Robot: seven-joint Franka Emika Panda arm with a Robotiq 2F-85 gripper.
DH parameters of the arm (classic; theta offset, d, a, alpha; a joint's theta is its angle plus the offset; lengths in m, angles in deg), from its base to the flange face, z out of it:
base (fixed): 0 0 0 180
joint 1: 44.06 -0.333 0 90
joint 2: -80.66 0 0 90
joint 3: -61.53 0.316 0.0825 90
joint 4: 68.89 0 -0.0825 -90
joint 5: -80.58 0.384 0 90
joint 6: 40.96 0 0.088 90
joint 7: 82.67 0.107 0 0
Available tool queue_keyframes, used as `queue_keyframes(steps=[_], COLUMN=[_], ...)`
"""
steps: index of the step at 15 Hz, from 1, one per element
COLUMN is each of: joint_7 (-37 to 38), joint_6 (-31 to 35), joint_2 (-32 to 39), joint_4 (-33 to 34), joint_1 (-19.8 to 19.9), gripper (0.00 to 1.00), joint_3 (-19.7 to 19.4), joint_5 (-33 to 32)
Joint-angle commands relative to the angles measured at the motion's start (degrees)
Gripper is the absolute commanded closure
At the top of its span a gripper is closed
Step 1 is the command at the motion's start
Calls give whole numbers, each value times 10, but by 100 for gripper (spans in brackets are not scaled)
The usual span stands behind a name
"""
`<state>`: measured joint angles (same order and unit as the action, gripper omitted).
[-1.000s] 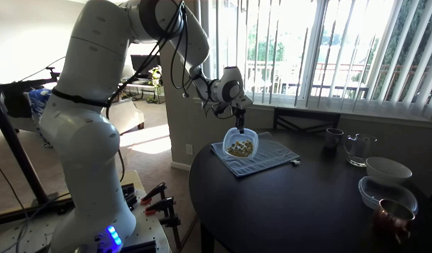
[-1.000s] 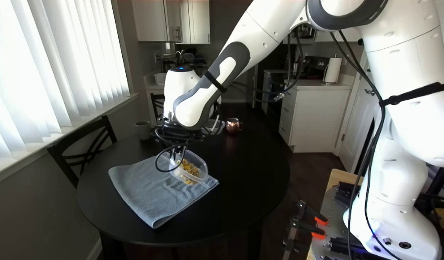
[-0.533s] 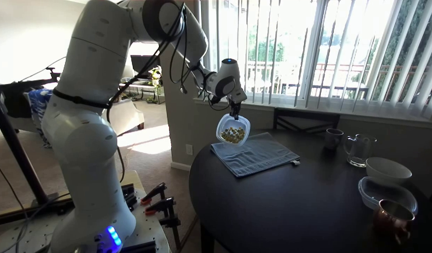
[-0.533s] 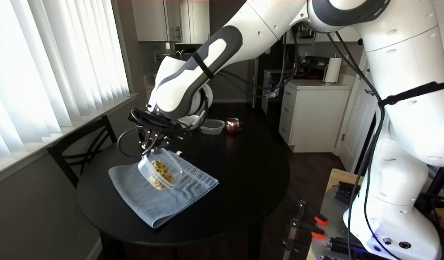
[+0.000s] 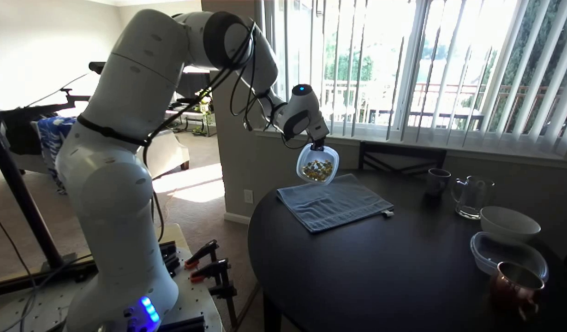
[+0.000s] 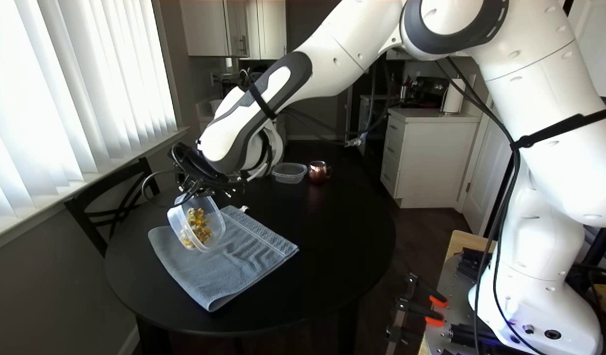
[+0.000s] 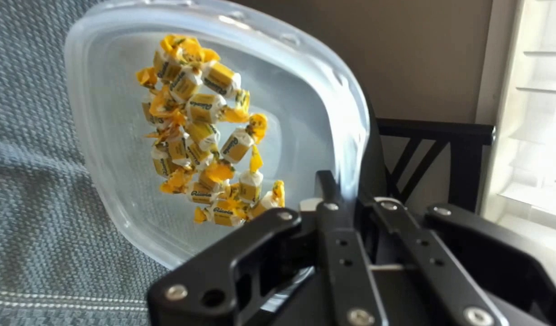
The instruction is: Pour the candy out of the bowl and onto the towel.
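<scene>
Shifted toward the window (image 5: 384, 50), the tilted bowl (image 7: 291, 104) of candy (image 7: 204, 131) hangs clamped in the gripper (image 7: 346, 194).

Daylight glares through the window (image 5: 384, 55), partly blown white; table (image 5: 380, 272) dim from where I stand; carpet (image 5: 193, 190) sunlit in patches; bowl (image 7: 300, 145) glinting at rim.

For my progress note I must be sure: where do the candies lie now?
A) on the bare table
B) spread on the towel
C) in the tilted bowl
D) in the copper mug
C, as the wrist view shows the candies gathered inside the tilted bowl, whose rim the pincer grips; none shows on the towel.
</scene>
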<state>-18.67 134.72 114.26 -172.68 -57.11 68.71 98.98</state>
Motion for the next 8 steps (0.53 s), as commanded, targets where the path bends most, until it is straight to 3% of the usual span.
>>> queue_keyframes(steps=[1,5,8], joint_7=[3,1,-8], joint_6=[66,143,228], joint_2=[87,141,129], joint_4=[73,122,105], joint_1=[-32,-59,-68], gripper=[98,98,98], joint_3=[-35,-60,-67], joint_5=[-15,-14,-13])
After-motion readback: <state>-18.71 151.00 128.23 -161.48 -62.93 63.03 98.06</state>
